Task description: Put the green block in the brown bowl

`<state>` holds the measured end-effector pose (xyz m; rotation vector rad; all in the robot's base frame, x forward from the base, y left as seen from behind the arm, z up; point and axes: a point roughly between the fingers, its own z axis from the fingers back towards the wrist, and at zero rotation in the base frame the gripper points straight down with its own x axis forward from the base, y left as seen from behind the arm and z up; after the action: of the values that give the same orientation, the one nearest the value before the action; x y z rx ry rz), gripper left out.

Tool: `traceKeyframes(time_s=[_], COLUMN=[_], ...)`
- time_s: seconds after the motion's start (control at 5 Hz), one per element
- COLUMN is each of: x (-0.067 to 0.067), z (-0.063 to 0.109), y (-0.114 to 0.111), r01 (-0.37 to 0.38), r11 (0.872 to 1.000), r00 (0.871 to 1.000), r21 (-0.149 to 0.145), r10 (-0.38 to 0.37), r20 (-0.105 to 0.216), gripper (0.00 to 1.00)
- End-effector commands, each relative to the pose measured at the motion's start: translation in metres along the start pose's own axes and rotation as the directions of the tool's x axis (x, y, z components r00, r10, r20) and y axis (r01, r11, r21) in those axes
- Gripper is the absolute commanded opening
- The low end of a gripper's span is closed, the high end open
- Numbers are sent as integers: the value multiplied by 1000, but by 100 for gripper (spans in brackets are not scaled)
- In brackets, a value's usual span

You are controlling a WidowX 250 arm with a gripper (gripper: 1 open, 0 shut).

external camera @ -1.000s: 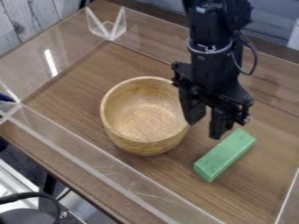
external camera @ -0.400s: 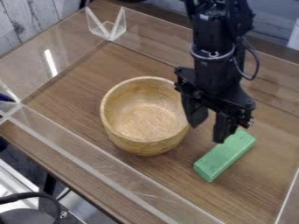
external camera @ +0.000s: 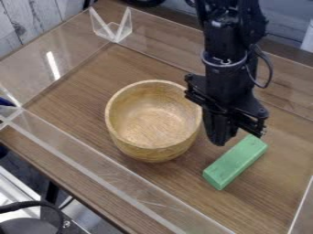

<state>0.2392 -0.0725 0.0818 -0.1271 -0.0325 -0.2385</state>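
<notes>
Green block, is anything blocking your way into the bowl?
Nothing lies between the green block and the brown bowl; only bare table separates them. The bowl looks empty. The gripper, shut, hangs beside the block's far end, nothing between them.

arm [external camera: 228, 37]: all black, stacked blocky segments | cable: thin black loop down right side of wrist | gripper [external camera: 221, 137]: black, boxy head, dark narrow fingers | markings: none legible
</notes>
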Motion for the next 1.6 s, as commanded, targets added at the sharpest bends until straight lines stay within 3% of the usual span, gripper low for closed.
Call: traceKeyframes(time_s=[0.0,0.4,0.8,1.0,1.4], x=[8,10,14,18,22], z=[0,-14,-40,-49,-38], y=[-5,-13,-15,-14,-14], r01=[19,48,58,51,63], r11=[1000,999,998,999,998], r00=[999,999,998,998,998], r21=[-7,-16,-8,-6,-5], r10=[-19,-48,-58,-52,-63], r20=[27,15,-16,-22,24], gripper=[100,100,100,0,0])
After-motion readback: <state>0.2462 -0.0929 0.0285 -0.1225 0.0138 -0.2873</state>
